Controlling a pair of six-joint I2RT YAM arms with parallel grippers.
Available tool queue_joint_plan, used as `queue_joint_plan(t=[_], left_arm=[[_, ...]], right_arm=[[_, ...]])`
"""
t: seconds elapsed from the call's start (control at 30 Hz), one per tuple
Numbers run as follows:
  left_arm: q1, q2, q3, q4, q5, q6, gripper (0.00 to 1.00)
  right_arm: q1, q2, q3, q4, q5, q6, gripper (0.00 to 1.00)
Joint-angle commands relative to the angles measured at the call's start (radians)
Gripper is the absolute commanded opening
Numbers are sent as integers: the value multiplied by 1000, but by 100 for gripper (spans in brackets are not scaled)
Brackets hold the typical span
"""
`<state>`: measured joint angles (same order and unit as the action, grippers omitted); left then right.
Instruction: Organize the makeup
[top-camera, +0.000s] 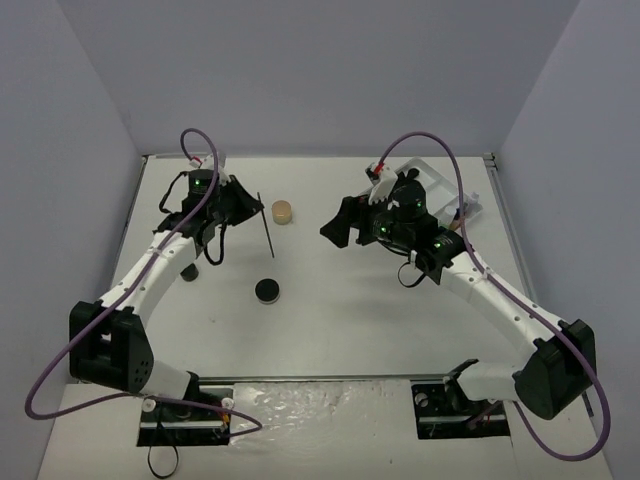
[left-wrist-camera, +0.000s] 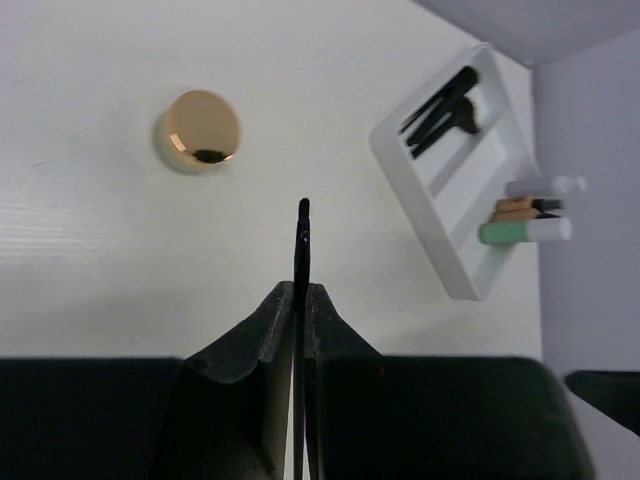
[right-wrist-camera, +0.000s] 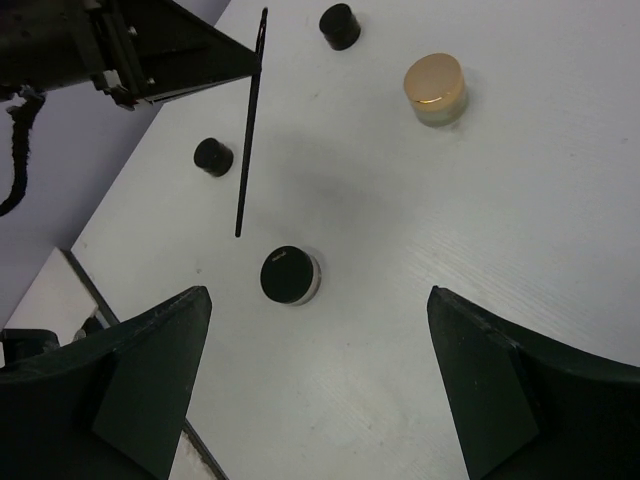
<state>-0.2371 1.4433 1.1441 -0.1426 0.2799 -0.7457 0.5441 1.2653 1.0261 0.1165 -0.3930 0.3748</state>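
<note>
- Firmly shut, the left jaws pinch a thin black brush (left-wrist-camera: 302, 250) between both fingers. Most of its length sticks out past the tips.
- From the right wrist view the brush (right-wrist-camera: 250, 130) hangs at a slant above the counter (top-camera: 350, 320), apparently touching nothing but the jaws.
- The right jaws are spread wide with nothing between them, hovering over the middle of the counter and facing the left arm.
- A tan round jar (top-camera: 283, 212) stands upright on the counter just beside the brush, on its right in the overhead view.
- A black round pot (right-wrist-camera: 288, 274) sits alone near the counter's centre, below the brush's free end.
- Two smaller black pots (right-wrist-camera: 212, 156) (right-wrist-camera: 340, 26) stand apart from each other near the left arm.
- The white tray (left-wrist-camera: 440, 240) lies at the far right, largely hidden overhead by the right arm.
- One of its compartments holds several black brushes (left-wrist-camera: 440, 105).
- A whitish bottle (left-wrist-camera: 545, 186), a tan one (left-wrist-camera: 520, 205) and a green bottle (left-wrist-camera: 525, 231) lie side by side at its far edge. Whether they are inside a compartment cannot be told.
</note>
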Motion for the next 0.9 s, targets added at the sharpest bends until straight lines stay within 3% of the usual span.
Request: queue_joint_plan(t=[0.0,0.2,0.63,0.87], left_arm=[[-54,-94,-5,230,126,-58,0],[-88,-146,-50,409,212,-125,0],[-148,-179,-60,520,251,-149,0],[-159,-184,-60,510,256,-121,0]], right_arm=[[50,65,75,181,-108,44,84],[103,133,115,264,-174,80,71],[129,219,158,319,-153,90,55],[133,213,165,310,-97,81,32]])
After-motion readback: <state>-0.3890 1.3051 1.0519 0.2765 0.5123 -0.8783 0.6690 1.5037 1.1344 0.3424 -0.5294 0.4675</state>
